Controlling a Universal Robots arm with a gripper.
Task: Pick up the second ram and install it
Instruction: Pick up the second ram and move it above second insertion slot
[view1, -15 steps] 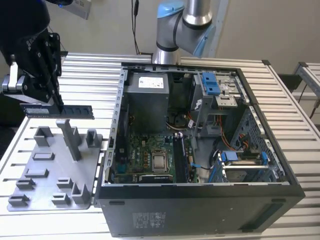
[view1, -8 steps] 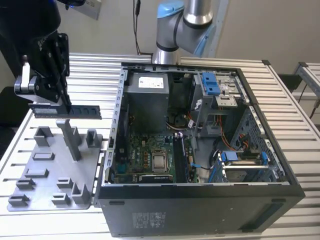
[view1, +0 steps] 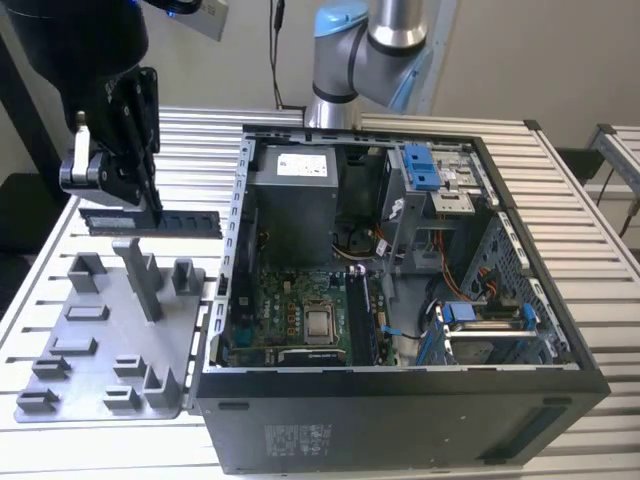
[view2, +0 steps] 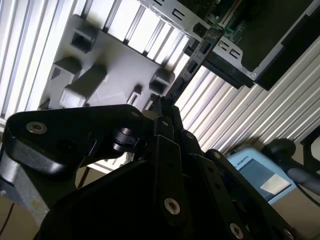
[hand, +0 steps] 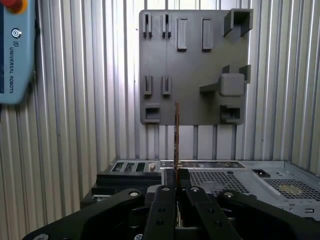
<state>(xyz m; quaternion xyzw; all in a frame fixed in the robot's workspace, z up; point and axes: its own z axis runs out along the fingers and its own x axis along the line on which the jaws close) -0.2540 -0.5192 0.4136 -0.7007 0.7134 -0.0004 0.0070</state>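
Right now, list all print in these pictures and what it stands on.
White sticker on the grey metal power supply box: too small to read.
Pale print on the black metal computer case's wall: too small.
Dark lettering on the light blue pendant: a maker's name, unquoted.
Long dark memory stick held by the black gripper: none legible.

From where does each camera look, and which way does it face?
Exterior view: above the table, looking down on the computer case and holder plate; arm and gripper, shut on the second ram, show.
First wrist view: on the wrist, looking past the gripper, ram edge-on, at the plate.
Second wrist view: on the wrist, slanted, gripper in front.
Shared: all show gripper, ram, plate, case.
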